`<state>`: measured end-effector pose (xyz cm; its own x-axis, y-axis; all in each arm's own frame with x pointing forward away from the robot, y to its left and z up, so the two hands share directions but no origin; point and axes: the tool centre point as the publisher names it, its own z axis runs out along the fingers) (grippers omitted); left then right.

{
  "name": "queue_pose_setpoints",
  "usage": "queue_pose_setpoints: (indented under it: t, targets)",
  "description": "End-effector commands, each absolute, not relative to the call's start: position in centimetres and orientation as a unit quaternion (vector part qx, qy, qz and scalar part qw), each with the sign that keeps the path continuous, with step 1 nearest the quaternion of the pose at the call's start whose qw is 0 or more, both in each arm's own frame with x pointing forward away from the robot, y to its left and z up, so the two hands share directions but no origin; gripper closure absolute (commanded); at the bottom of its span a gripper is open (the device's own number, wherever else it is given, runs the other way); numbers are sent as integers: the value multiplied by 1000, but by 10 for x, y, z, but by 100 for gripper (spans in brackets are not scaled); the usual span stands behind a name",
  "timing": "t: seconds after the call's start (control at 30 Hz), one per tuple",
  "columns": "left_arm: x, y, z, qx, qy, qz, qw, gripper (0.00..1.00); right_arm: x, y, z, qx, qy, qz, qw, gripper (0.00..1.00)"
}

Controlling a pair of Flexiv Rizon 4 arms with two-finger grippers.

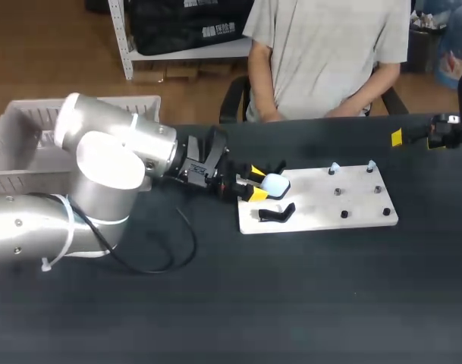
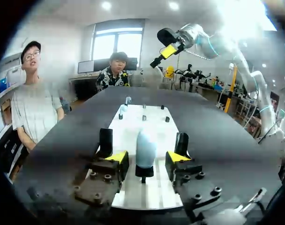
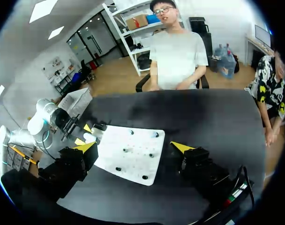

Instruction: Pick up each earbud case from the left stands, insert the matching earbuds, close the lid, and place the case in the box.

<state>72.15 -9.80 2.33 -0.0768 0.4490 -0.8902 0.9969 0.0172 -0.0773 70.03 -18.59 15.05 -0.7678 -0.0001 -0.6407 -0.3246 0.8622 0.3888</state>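
A pale blue earbud case (image 1: 275,183) stands on a black stand at the left end of the white board (image 1: 329,216). My left gripper (image 1: 253,184) lies level over the table with its yellow tips on either side of the case. In the left wrist view the case (image 2: 145,149) sits between the fingers (image 2: 115,157) with a gap on each side, so the gripper is open. Two small pale blue earbuds (image 1: 333,168) (image 1: 371,164) sit on pegs at the board's far edge. My right gripper (image 3: 134,146) hangs wide open above the table's right end, holding nothing.
A second black stand (image 1: 277,214), with nothing on it, is at the board's near left corner. Small black pegs (image 1: 344,214) dot the board. A white slatted basket (image 1: 33,133) stands at the table's far left. A person sits behind the far edge.
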Motion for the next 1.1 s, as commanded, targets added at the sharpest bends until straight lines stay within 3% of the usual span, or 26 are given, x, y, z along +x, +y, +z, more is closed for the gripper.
queue_pose_setpoints:
  t: [0.03,0.5,1.1]
  targets:
    - [725,-102,20,584,617,-394,350,51,701,-186,150,-90,907,247,329,0]
    - [723,-110,17,585,614,-398,349,54,701,-186,150,-90,907,247,329,0]
    - [722,-112,14,581,616,-397,355,69,701,-186,150,-90,907,247,329,0]
